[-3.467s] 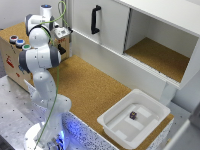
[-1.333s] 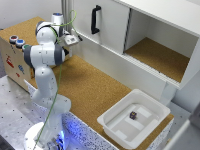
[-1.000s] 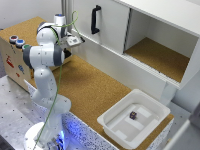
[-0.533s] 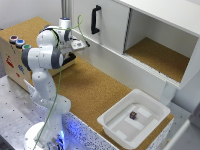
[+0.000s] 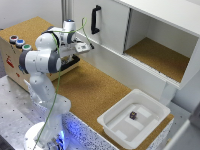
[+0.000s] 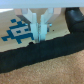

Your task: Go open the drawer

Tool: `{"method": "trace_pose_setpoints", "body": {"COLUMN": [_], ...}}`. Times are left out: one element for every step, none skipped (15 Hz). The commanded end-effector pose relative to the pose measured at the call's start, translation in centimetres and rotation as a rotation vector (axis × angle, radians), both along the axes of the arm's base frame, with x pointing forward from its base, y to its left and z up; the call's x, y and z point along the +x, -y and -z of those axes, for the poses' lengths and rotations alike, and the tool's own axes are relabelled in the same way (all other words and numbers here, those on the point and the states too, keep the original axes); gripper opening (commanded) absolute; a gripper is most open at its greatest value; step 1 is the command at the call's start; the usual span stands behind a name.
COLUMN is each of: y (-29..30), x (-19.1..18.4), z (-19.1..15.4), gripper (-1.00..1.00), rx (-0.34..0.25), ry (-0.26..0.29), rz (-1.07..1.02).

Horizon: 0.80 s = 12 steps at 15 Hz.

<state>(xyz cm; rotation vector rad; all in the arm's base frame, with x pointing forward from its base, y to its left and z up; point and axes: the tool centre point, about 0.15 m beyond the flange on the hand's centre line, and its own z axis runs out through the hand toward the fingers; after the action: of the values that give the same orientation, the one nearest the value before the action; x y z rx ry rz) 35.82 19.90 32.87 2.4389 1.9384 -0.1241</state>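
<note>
One gripper (image 5: 86, 47) hangs near the white cabinet (image 5: 112, 25) and its black handle (image 5: 94, 19); its fingers (image 6: 34, 31) appear narrow, holding nothing, though blurred.

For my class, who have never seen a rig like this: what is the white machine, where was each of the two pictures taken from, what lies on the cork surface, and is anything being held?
The white machine is a single robot arm with jointed segments. At its end is the gripper, whose jaws do the grasping. One picture comes from a camera off the arm that sees the whole scene; the other comes from a camera on the wrist, looking past the gripper. On the cork surface stands a white tray with a small dark object inside. Behind is a white cabinet, with a black handle on its door. The jaws stand close together and appear to hold nothing.
</note>
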Motion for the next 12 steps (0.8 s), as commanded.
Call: {"method": "trace_pose_setpoints", "body": {"y": [3.6,3.9,3.6,3.0,1.9,1.1,0.6,0.2,0.0,0.1,0.3,0.6], "x": [-0.6,-0.5,-0.4,-0.3,-0.2,-0.2,-0.3,-0.4,-0.5,-0.6,-0.7,-0.7], "z": [0.6,0.5,0.1,-0.5,-1.9,-3.1,-4.0,-4.8,-5.3,-5.8,-6.3,-6.9], "gripper": [-1.00,-1.00,-1.00,-1.00,-1.00,-1.00,-1.00,-1.00,-1.00,-1.00,-1.00,-1.00], "rx": [-0.006,-0.009,0.000,0.019,0.059,0.088,0.104,0.112,0.113,0.112,0.106,0.100], "ry": [0.073,0.073,0.079,0.085,0.106,0.121,0.133,0.142,0.148,0.157,0.163,0.171], "rz": [0.019,0.029,0.036,0.037,0.038,0.032,0.024,0.013,0.005,0.002,0.003,0.012]}}
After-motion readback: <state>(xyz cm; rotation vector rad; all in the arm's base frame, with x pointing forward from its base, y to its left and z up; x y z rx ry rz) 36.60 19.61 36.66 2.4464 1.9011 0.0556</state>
